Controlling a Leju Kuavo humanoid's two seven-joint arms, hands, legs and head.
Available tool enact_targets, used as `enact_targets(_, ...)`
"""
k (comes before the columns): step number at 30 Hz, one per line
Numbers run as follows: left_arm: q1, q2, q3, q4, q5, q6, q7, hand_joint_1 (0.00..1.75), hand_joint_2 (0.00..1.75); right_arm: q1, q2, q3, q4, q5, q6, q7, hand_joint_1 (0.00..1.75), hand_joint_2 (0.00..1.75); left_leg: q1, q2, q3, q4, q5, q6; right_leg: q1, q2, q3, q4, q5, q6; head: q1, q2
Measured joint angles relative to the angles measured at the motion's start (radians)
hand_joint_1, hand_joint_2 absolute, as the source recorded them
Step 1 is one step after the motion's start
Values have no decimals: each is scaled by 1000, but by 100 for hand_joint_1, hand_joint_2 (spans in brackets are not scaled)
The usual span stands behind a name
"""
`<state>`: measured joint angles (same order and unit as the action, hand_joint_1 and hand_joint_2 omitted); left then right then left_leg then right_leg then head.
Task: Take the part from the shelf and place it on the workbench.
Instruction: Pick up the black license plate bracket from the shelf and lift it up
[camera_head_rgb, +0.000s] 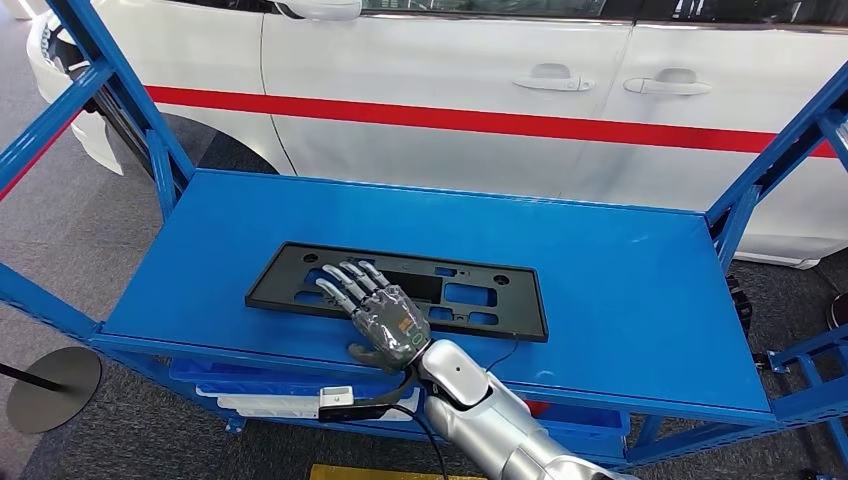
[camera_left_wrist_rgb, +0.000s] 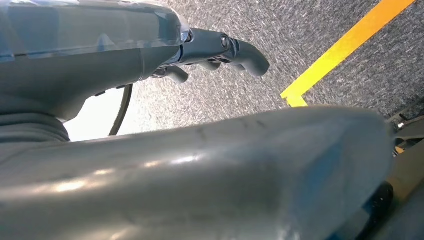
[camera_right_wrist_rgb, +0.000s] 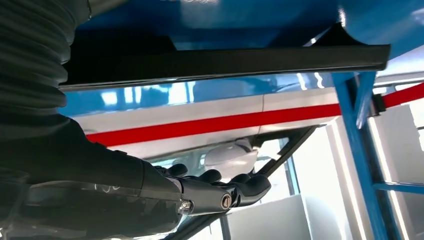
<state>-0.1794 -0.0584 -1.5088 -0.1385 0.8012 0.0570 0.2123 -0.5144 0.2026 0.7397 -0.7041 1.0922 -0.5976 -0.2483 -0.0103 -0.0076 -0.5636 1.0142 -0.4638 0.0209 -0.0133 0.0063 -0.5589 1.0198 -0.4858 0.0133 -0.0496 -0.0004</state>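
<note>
The part, a flat black plate (camera_head_rgb: 300, 275) with several cut-outs, lies on the blue shelf (camera_head_rgb: 620, 300), towards its front. My right hand (camera_head_rgb: 375, 315) reaches over the plate's front edge with its fingers stretched out and apart, and its thumb is at the near side of that edge. In the right wrist view the fingers (camera_right_wrist_rgb: 215, 192) stand off from the plate (camera_right_wrist_rgb: 225, 62) with a gap between them, and nothing is gripped. My left hand (camera_left_wrist_rgb: 215, 47) hangs over the grey floor with its fingers loosely bent and holds nothing.
A white car behind a red barrier belt stands close behind the shelf. Blue uprights (camera_head_rgb: 110, 80) (camera_head_rgb: 770, 170) frame both ends. A white object (camera_head_rgb: 270, 400) lies on a lower level. A black round base (camera_head_rgb: 55, 385) and a yellow floor line (camera_left_wrist_rgb: 345, 47) are nearby.
</note>
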Motion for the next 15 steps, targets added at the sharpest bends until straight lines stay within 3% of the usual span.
enact_targets(15, 1, 0, -14, 0, 16, 10, -3, 0, 0, 13, 0, -26, 51, 163, -94, 124, 0, 175, 0, 0, 0, 0, 0, 0, 0, 0, 0, 0, 0, 0, 0, 0)
